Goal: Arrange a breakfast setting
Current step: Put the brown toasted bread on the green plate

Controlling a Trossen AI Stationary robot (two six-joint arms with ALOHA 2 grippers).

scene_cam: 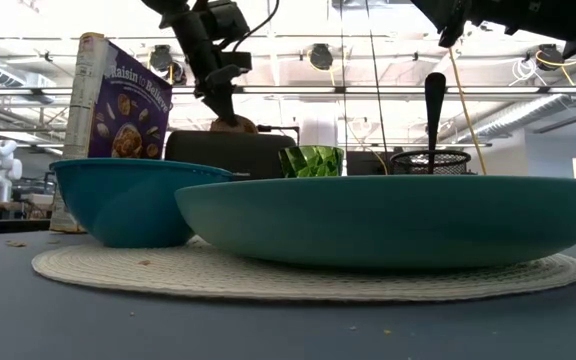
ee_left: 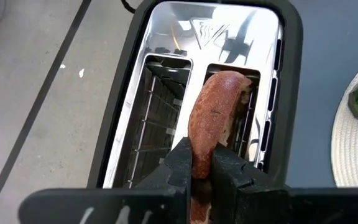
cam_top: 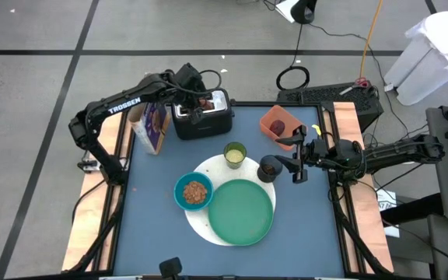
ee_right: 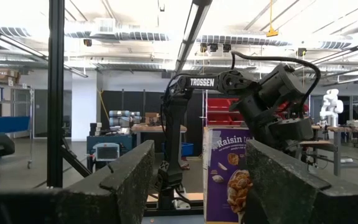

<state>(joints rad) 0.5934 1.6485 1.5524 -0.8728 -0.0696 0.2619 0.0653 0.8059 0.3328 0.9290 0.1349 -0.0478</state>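
A brown bagel [ee_left: 216,106] stands on edge in one slot of the black toaster [cam_top: 201,123] at the table's far side, its upper part sticking out. My left gripper [ee_left: 201,158] is over the toaster [ee_left: 229,25], shut on the bagel. A large green plate [cam_top: 241,211] and a blue bowl [cam_top: 194,192] rest on the white round disc [cam_top: 208,167]. The lime cup [cam_top: 235,154] and small black cup [cam_top: 269,167] stand at its far rim. A spoon [scene_cam: 435,110] stands upright in the black cup. My right gripper [cam_top: 297,162] hovers open beside that cup. The dark-red fruit [cam_top: 278,126] lies in the orange tray. My left gripper pinches the bagel's upper rim [ee_left: 202,140] between its two fingers, one on each flat side. The fingers come slanting down from above the toaster and lie along the slot. The bagel stays upright, its lower part down in the slot.
A purple cereal box [cam_top: 152,124] stands just left of the toaster. The orange tray [cam_top: 269,118] sits at the far right corner. Bare blue table lies on the near side and to the left of the disc.
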